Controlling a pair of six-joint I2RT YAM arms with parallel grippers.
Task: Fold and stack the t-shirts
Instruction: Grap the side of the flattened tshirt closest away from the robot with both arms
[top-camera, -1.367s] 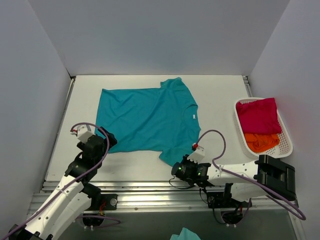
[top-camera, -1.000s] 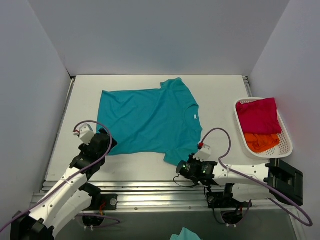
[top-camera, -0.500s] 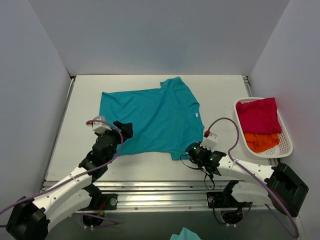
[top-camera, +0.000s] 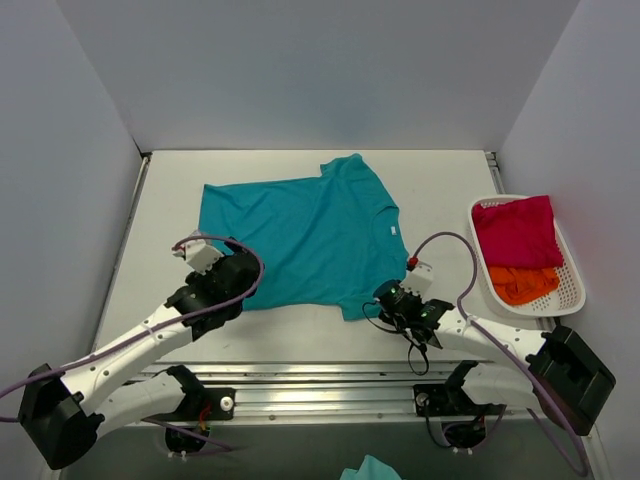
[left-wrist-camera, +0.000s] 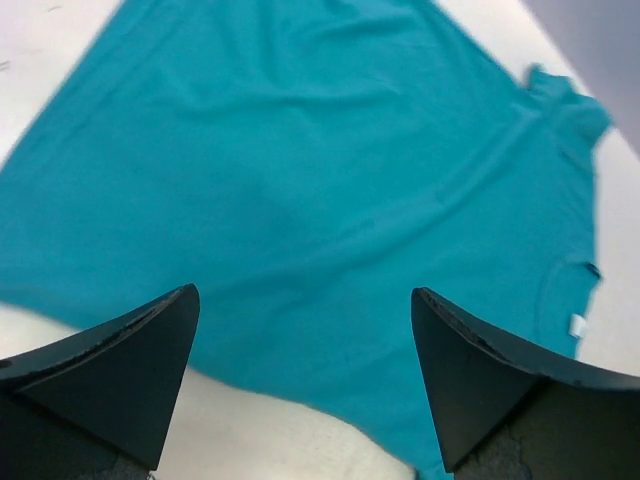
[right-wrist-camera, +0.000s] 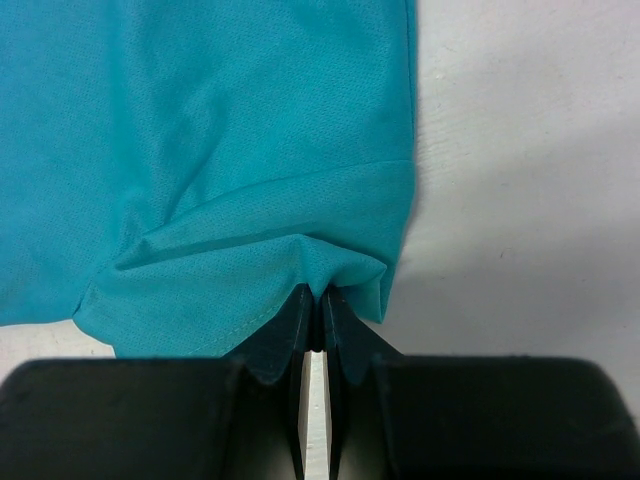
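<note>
The right end effector is clenched on the teal t-shirt. A small pucker of the sleeve's hemmed edge is pinched between the two dark fingers, which are pressed together with only the cloth between them. Bare white bench is seen to the right of that sleeve.

The left end effector is released, with its jaws spread wide. Between them the teal cloth is seen lying below, lightly wrinkled. In the overhead view this end effector is placed over the shirt's near edge on the left side. The cloth is not touched there.

The teal t-shirt is spread nearly flat on the middle of the bench, with its bottom hem turned to the left and its collar to the right. A small white neck label is shown at the collar. One sleeve is pointed toward the far wall, and the other, the gripped one, toward the near edge.

Well apart, at the right edge of the bench, a white slotted basket is set. In it a crimson-magenta t-shirt is bundled at the far end and an orange t-shirt at the near end, the two touching.
</note>
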